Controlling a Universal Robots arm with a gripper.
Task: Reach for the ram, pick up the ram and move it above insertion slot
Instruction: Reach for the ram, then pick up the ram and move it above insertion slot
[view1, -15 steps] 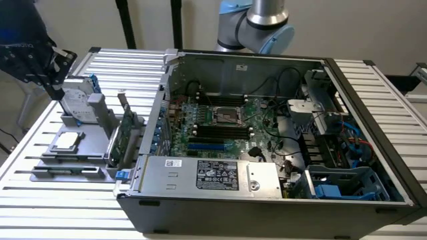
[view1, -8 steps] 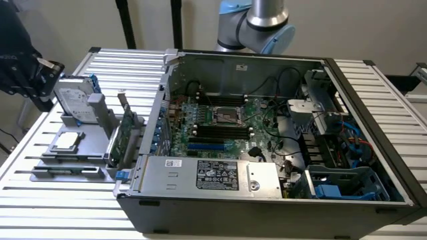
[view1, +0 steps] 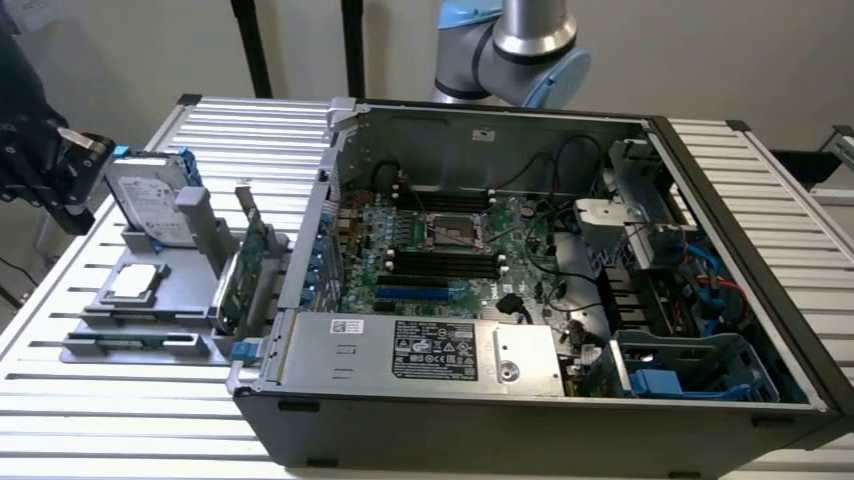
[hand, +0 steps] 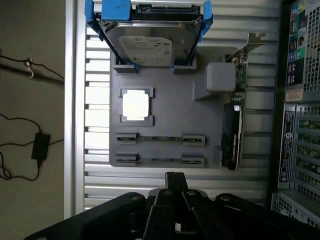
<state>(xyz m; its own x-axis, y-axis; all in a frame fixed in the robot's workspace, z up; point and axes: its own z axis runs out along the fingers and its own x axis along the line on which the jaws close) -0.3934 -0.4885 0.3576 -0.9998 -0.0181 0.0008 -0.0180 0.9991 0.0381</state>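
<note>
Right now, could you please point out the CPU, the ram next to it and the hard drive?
CPU (hand: 136, 105): wrist view, centre of its lid.
Ram by the CPU (hand: 160, 139): wrist view, middle of its green edge.
Hard drive (hand: 150, 46): wrist view, middle of its label.

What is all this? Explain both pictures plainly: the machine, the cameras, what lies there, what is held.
The machine is a robot arm with a gripper. One picture comes from a camera standing off the arm, the other from a camera on its wrist. On the slatted table stands an open computer case. Beside it, a grey holder keeps a hard drive, a processor chip, an expansion card and two ram sticks. Both sticks lie in the holder; the gripper holds neither.
</note>
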